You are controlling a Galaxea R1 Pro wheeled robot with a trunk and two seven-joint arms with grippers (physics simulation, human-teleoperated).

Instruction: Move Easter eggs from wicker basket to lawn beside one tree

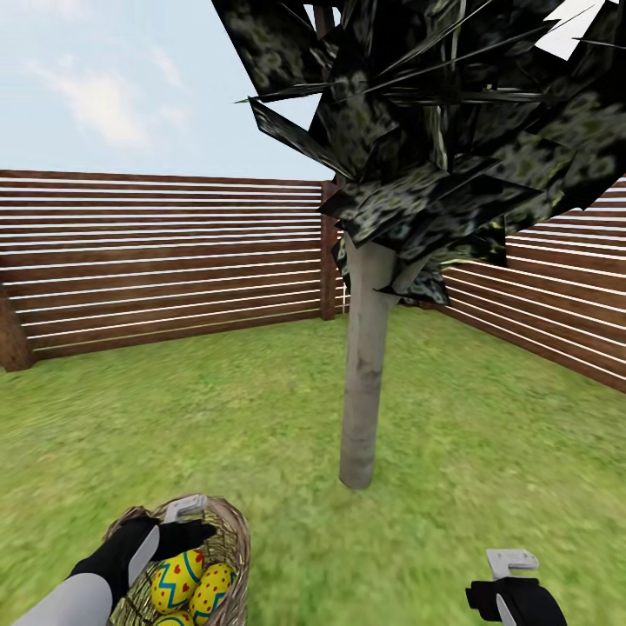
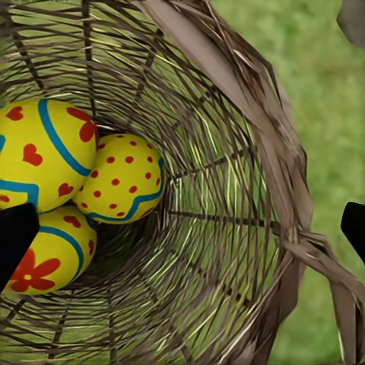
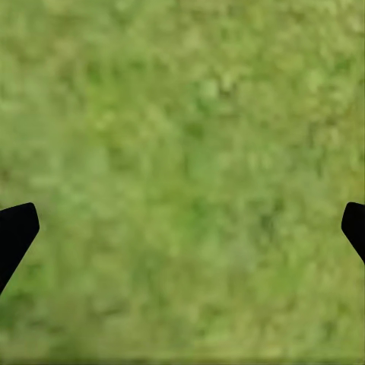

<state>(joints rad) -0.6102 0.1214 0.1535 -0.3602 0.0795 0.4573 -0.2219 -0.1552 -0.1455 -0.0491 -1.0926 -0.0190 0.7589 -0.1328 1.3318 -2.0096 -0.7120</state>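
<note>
Three yellow painted Easter eggs lie together inside the brown open-weave wicker basket, which stands on the flat green lawn left of and nearer than the slim pale-trunked tree. Behind both runs the brown slatted wooden fence.

Head camera looks forward and down across the lawn toward the tree; left wrist camera peers closely into the wicker basket, shared with the head view; right wrist camera faces grass.
</note>
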